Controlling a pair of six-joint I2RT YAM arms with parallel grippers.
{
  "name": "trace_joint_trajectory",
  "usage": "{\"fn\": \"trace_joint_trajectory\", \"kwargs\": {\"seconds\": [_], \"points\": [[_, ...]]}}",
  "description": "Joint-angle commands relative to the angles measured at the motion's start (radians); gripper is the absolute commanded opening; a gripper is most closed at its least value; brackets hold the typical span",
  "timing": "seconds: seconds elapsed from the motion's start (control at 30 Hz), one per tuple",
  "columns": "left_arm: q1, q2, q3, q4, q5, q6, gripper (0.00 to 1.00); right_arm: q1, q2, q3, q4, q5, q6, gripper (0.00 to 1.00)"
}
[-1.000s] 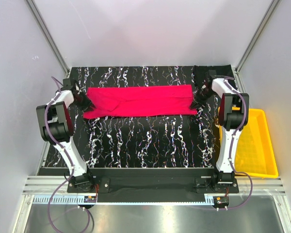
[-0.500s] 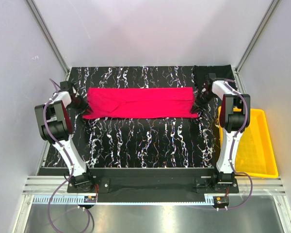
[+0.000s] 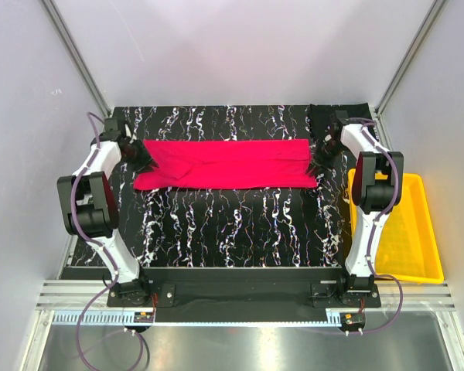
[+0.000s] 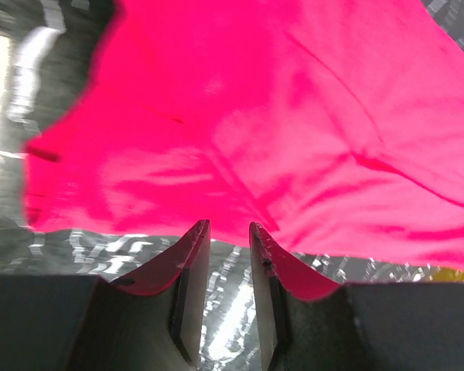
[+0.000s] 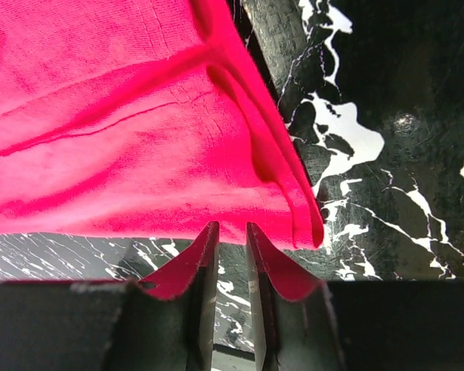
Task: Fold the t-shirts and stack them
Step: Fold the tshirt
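red t-shirt [image 3: 224,164] lies as a long strip across the table [image 3: 232,224]
left gripper [image 4: 229,226] and right gripper [image 5: 226,226] sit at its ends, jaws slightly apart, pinching nothing.

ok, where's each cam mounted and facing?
Top external: above and behind the bases, looking down on the table; left arm and right arm show.
Left wrist: on the left arm, facing the left end of the red t-shirt past the left tool.
Right wrist: on the right arm, facing its right end past the right tool.
Shared: all see the red t-shirt.
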Motion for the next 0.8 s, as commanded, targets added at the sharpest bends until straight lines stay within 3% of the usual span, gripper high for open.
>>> {"fn": "trace_joint_trajectory", "kwargs": {"seconds": [0.0,0.77], "points": [[-0.020,-0.035,0.007,0.003,0.038,-0.016,0.32,0.001,-0.054,0.007,-0.016,-0.007,0.001,0.27],[-0.034,-0.033,0.013,-0.006,0.076,0.007,0.35,0.001,-0.134,-0.243,0.111,0.033,-0.004,0.25]]}}
